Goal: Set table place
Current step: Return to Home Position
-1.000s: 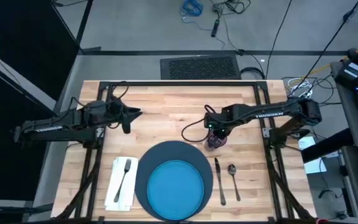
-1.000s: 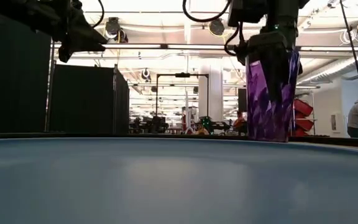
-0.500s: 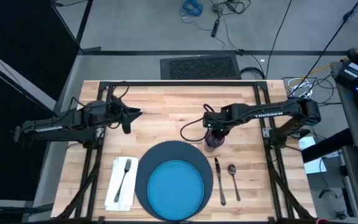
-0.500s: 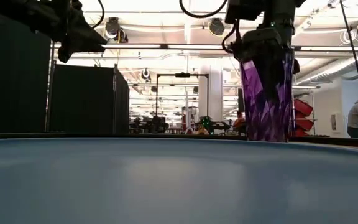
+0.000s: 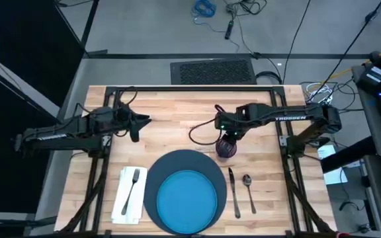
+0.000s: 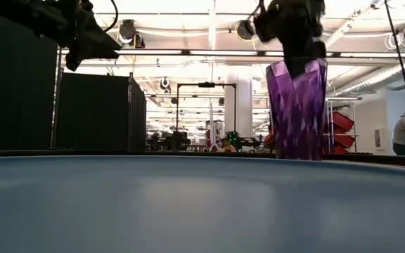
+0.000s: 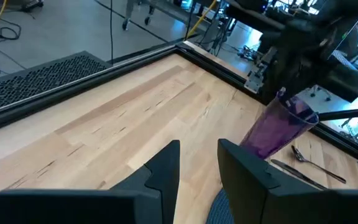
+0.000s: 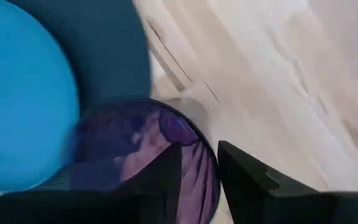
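1. The right gripper (image 8: 199,149) hangs just over the open top of the purple cup (image 5: 226,147), a bit to the far side of it.
2. Its two dark fingers (image 8: 247,180) sit a little apart, with a small gap between them. They pinch nothing. I cannot tell if a finger touches the cup's rim.
3. The cup stands upright on the table (image 5: 177,106). It is just past the far right edge of the dark mat (image 5: 154,175), and beyond the far tip of the knife (image 5: 234,193).
4. The round mat lies at the near side of the table, in the middle. The bright blue plate (image 5: 188,196) lies on top of it.
5. The knife lies just right of the mat. The spoon (image 5: 249,188) lies just right of the knife. They are side by side and do not touch.
6. The white napkin (image 5: 121,198) lies just left of the mat. The fork (image 5: 132,188) rests on the napkin.
7. The left gripper (image 7: 199,144) waits above the left part of the table, well away from the place setting. Its fingers (image 7: 160,174) have a small gap too, and they hold nothing.
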Robot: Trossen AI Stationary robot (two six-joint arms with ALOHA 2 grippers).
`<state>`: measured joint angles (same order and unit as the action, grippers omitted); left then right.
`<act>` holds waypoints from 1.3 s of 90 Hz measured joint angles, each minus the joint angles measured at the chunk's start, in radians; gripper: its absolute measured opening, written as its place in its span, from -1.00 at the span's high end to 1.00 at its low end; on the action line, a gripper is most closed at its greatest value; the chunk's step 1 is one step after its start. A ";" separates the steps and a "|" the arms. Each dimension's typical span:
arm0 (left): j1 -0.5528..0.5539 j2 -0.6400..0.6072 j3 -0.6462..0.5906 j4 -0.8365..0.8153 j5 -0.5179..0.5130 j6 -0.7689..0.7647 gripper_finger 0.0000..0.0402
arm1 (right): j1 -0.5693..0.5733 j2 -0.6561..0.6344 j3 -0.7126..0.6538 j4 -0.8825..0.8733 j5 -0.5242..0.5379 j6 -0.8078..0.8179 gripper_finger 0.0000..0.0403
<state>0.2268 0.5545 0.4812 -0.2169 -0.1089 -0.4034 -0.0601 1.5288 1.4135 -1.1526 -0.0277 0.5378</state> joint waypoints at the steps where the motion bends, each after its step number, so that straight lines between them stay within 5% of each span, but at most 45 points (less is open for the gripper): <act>1: 0.000 0.000 0.000 0.000 0.000 0.000 0.54 | 0.000 0.000 0.009 -0.005 0.000 -0.004 0.55; 35: 0.000 -0.003 0.000 0.045 -0.001 0.041 0.54 | 0.029 -0.029 0.245 -0.189 0.056 -0.160 0.55; 61: 0.000 -0.028 0.000 0.255 -0.001 0.116 0.54 | 0.153 -0.291 0.204 -0.161 0.264 -0.098 0.55; 73: 0.000 -0.046 0.000 0.265 -0.001 0.158 0.54 | 0.296 -0.476 0.044 0.040 0.316 -0.084 0.55; 92: 0.000 -0.083 0.000 0.307 -0.001 0.210 0.54 | 0.561 -0.742 -0.390 0.563 0.309 -0.183 0.55; 117: -0.028 -0.113 0.000 0.302 0.048 0.243 0.54 | 0.698 -0.821 -0.859 1.248 0.310 -0.346 0.55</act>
<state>0.1991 0.4415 0.4812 0.0849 -0.0612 -0.1608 0.6376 0.7076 0.5549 0.0955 0.2821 0.1915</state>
